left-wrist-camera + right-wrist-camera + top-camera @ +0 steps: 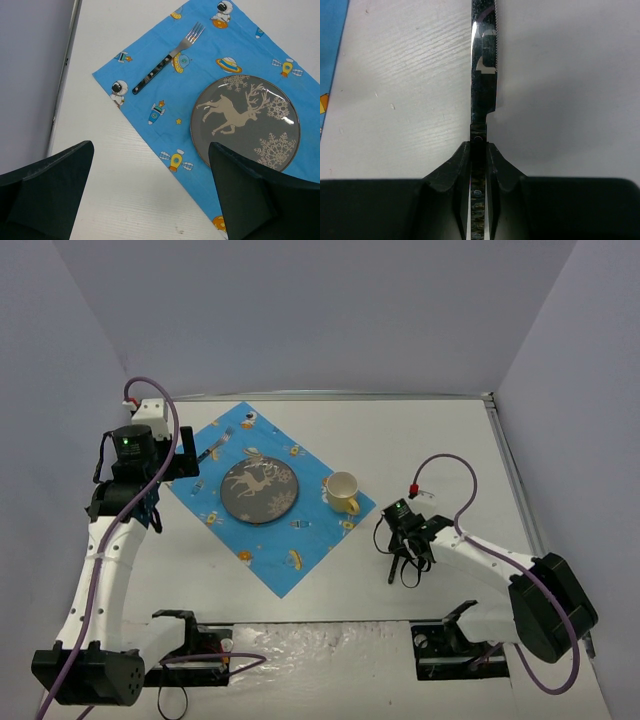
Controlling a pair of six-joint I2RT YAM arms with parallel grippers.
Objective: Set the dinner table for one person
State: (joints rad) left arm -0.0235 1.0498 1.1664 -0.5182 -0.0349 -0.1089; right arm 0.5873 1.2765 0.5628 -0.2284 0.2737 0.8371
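Standing by the white dinner table (440, 440) and reading it from its left edge, the left gripper (186, 454) hangs above the far-left part, its two dark fingers (50, 192) spread wide apart with nothing between them. Below it, a blue cloth (300, 555) printed with astronauts and rockets lies turned diagonally on the left half of the tabletop. A fork (169, 58) with a dark handle rests on the cloth along its far-left edge, tines pointing toward the far corner of the cloth. Just beside the fork, at the cloth's centre, sits a round dark plate (259, 490) with a pale reindeer and snowflakes on it; fork and plate are near each other but not touching. On the cloth's right corner stands a yellow cup (343, 492), upright, near the plate but apart from it. Further right, over bare tabletop near the middle and toward the near edge, the right gripper (478, 150) has its fingers pressed together on the dark handle of a knife (484, 65), whose shiny serrated blade reaches straight out ahead of them. Whether the blade touches the tabletop I cannot tell
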